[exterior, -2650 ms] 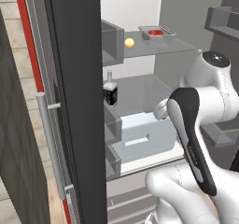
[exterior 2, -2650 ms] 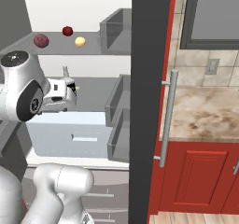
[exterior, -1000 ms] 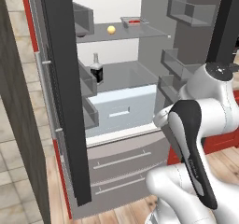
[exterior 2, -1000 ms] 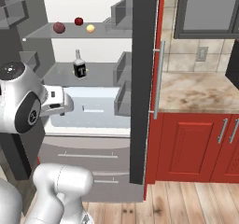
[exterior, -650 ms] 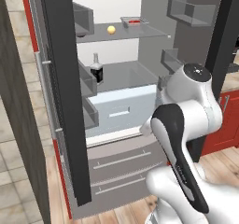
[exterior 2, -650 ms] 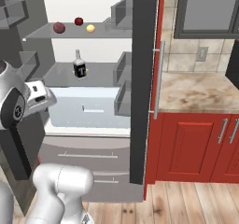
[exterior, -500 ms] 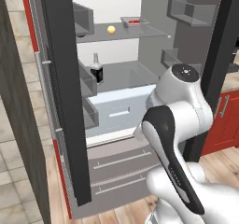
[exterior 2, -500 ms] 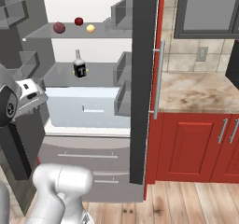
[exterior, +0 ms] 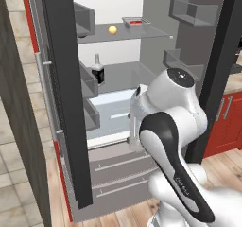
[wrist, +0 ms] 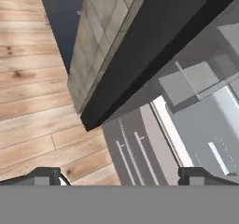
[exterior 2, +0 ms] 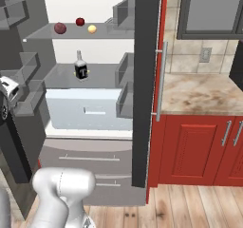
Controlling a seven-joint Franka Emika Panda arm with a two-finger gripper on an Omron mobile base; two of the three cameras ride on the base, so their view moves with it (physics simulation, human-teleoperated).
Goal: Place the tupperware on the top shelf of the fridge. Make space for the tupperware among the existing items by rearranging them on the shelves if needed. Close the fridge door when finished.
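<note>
Red cabinets and a wooden floor sit beside the fridge, whose two doors stand wide open. Near the top of the left base view, the tupperware already rests on the top shelf, next to the orange ball, so there is room for it. Just below sits the bottle. At the bottom of the hand view, the gripper has its jaws wide apart, holding nothing. Compared with a moment ago, the arm has swung left toward the left door, probably to push it shut.
</note>
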